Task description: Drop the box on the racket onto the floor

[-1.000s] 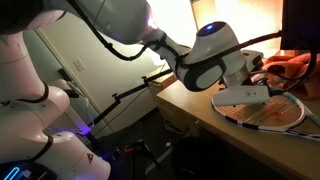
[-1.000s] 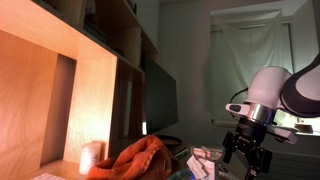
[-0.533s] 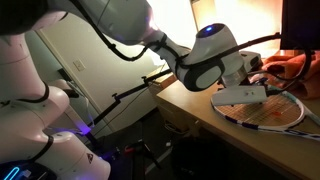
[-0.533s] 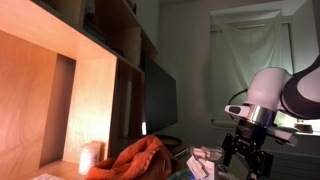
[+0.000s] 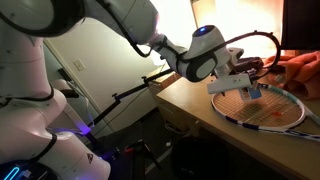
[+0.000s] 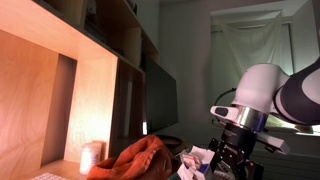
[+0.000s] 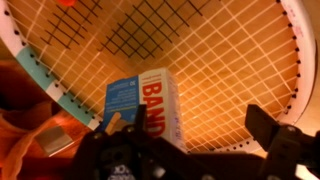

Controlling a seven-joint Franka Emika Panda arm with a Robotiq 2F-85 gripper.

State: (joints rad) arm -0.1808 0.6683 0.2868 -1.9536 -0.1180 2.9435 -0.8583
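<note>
Warm lamplight falls across a wooden desk (image 5: 195, 125) at the right of an exterior view, where the racket (image 5: 268, 108) lies flat. Its handle runs out of the frame. Down at the lower left the floor (image 5: 135, 158) is dark with a blue-purple glow. In the wrist view the box (image 7: 150, 105) sits on the racket's strings (image 7: 225, 55) at the lower centre of the frame. It is a small blue-and-white carton with red lettering, and I cannot tell whether it stands on end or lies on a side. The gripper (image 7: 190, 145) hangs right over it with its jaws spread wide, and its dark fingers (image 7: 280, 150) stand one in front of the carton and one clear to its right, holding nothing. To my eye the carton is light, thin card, likely part hollow. It should dent under a hard squeeze and skid on the taut strings if nudged. I would pinch it gently across its two broad faces near the middle, or simply shove it off. The racket may shift too, since nothing seems to pin it down. Much is hard to read. From the desk side the box shows just below the gripper. In the dim exterior view the gripper (image 6: 232, 160) is cut off by the bottom edge. A pale shape beside it, just right of an orange cloth (image 6: 140, 158), may be the box, though it is too murky to say.
</note>
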